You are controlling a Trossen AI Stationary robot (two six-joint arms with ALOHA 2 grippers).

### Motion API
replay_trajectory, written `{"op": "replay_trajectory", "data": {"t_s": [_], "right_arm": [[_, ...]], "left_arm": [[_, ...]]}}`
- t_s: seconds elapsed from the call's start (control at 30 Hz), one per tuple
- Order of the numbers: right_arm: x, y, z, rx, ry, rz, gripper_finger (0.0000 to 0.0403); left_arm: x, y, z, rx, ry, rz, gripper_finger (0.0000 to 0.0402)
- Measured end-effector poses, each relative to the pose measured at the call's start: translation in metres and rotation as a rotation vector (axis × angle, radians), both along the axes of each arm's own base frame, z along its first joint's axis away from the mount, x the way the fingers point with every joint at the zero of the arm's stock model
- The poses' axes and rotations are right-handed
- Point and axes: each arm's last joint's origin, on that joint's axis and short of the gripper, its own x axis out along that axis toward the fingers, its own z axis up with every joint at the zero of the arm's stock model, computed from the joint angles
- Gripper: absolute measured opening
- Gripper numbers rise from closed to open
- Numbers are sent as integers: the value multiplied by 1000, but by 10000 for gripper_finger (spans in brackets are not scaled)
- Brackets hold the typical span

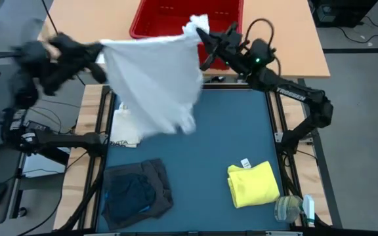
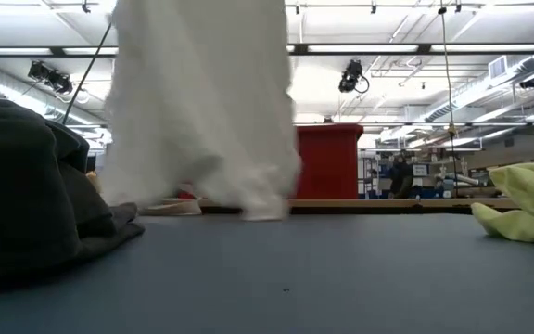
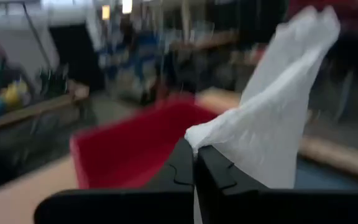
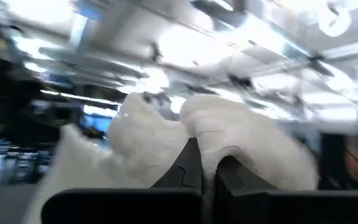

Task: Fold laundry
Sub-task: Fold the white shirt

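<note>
A large white garment (image 1: 153, 82) is spread in the air over the table's far left part, between my two grippers. My left gripper (image 1: 100, 47) is shut on its left upper corner and my right gripper (image 1: 202, 36) is shut on its right upper corner. In the low view the white garment (image 2: 202, 102) hangs down close to the tabletop; I cannot tell whether its lower end (image 2: 267, 209) touches. A folded yellow garment (image 1: 253, 185) lies flat at the near right. A dark grey and navy heap (image 1: 136, 190) lies at the near left. My left gripper pinches a corner of the white garment (image 3: 199, 135) between its two shut fingers (image 3: 179, 165), held about level. The cloth stretches away from the fingertips toward the other gripper and hangs below. My right gripper pinches a bunched upper corner of the white garment (image 4: 211, 134) between its two shut fingers (image 4: 188, 162), which slant upward. The bunch stands up over the fingertips, and the rest hangs below toward the table.
A red bin (image 1: 176, 16) stands on the wooden surface beyond the table's far edge. A small cream item (image 1: 125, 131) lies at the left under the hanging cloth. A clear plastic item (image 1: 291, 206) sits at the near right corner. Bare blue mat (image 1: 228, 131) shows in the middle.
</note>
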Motion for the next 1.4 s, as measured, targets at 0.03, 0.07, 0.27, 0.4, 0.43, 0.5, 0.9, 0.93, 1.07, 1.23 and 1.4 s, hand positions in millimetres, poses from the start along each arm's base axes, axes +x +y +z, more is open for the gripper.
{"op": "replay_trajectory", "data": {"t_s": [0.03,0.07,0.27,0.4,0.43,0.5,0.9,0.93,1.07,1.23,1.4], "right_arm": [[-1,2,10,-22,9,14,6],[-2,4,18,-20,43,23,6],[-24,16,12,369,420,-121,6],[-61,19,-21,721,756,-177,6],[-69,20,-30,797,856,-176,6],[-80,24,-47,904,1041,-196,6],[-114,38,-138,1250,1533,-123,72],[-116,41,-144,1276,1547,-99,83],[-126,48,-156,1373,1544,-84,129],[-131,49,-153,1413,1420,-195,151],[-108,40,-142,1343,1079,-158,147]], "left_arm": [[-9,-6,11,26,-44,-17,0],[-17,-12,20,42,-90,-41,0],[-11,-20,26,-164,-244,-345,0],[50,-4,-17,-532,-179,-483,0],[69,-2,-32,-618,-161,-509,0],[109,-3,-65,-764,-120,-549,0],[292,-43,-213,-1234,-115,-954,15],[298,-46,-217,-1246,-104,-963,17],[305,-49,-218,-1238,-92,-995,45],[294,-27,-207,-1177,-110,-969,100],[266,1,-189,-1093,-92,-901,139]]}}
